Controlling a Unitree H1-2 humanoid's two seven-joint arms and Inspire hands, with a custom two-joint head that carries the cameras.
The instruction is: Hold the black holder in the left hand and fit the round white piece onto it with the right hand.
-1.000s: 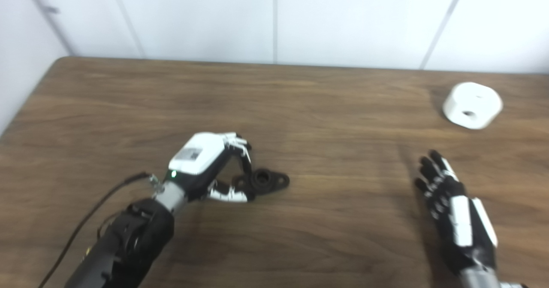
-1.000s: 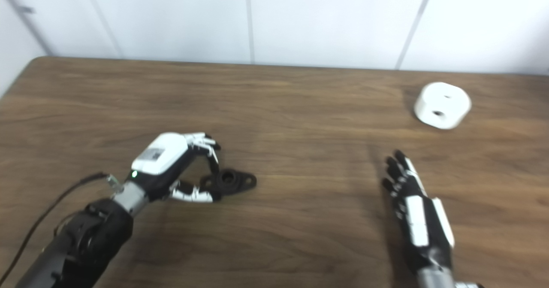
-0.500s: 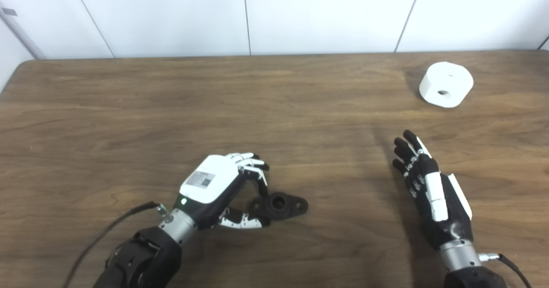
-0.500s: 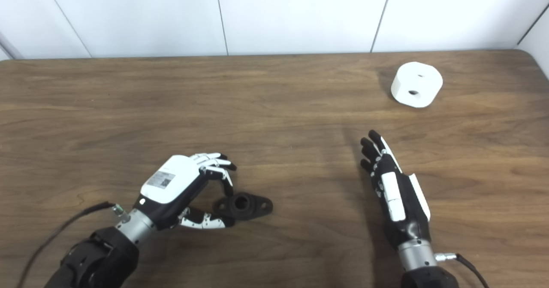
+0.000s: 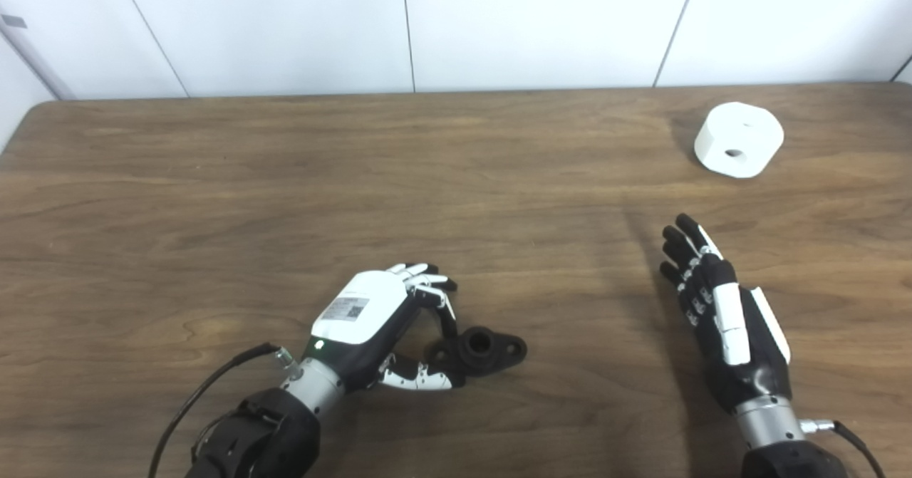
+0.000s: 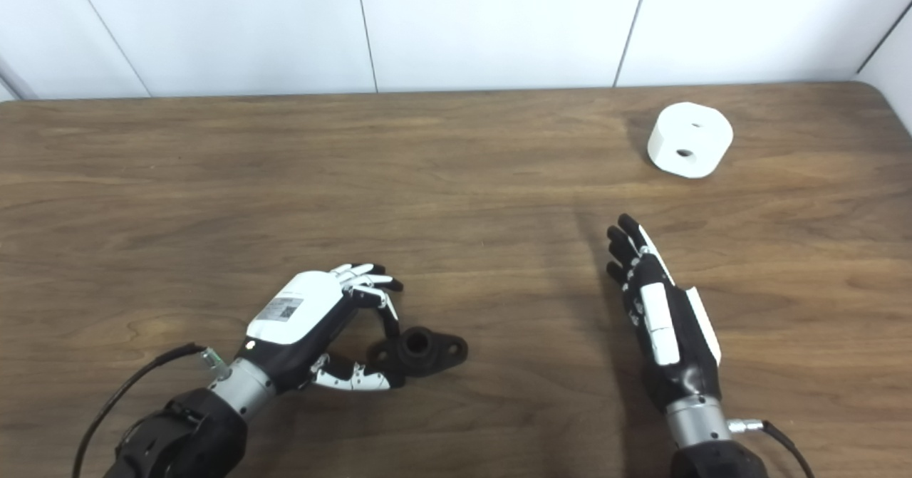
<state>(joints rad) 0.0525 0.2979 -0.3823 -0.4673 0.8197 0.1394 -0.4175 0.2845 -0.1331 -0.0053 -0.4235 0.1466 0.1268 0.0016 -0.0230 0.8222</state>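
Note:
The black holder [image 5: 487, 350], a short collar on an oval flange, is near the table's front, left of centre. My left hand [image 5: 369, 315] is shut on the flange's left end, pinching it between thumb and fingers. The collar's hole faces up. The round white piece [image 5: 739, 139], with a hole in its side and a smaller one on top, lies alone at the far right. My right hand [image 5: 721, 310] is open, fingers straight and pointing away from me, well short of the white piece and holding nothing.
The brown wooden table [image 5: 285, 179] fills the view, its rounded far corners meeting a white panelled wall [image 5: 541, 22]. A black cable [image 5: 206, 392] trails from my left wrist.
The camera swung at first, shifting the whole picture. Since then my left hand has drawn the holder a little right and nearer. The right hand and white piece have barely moved.

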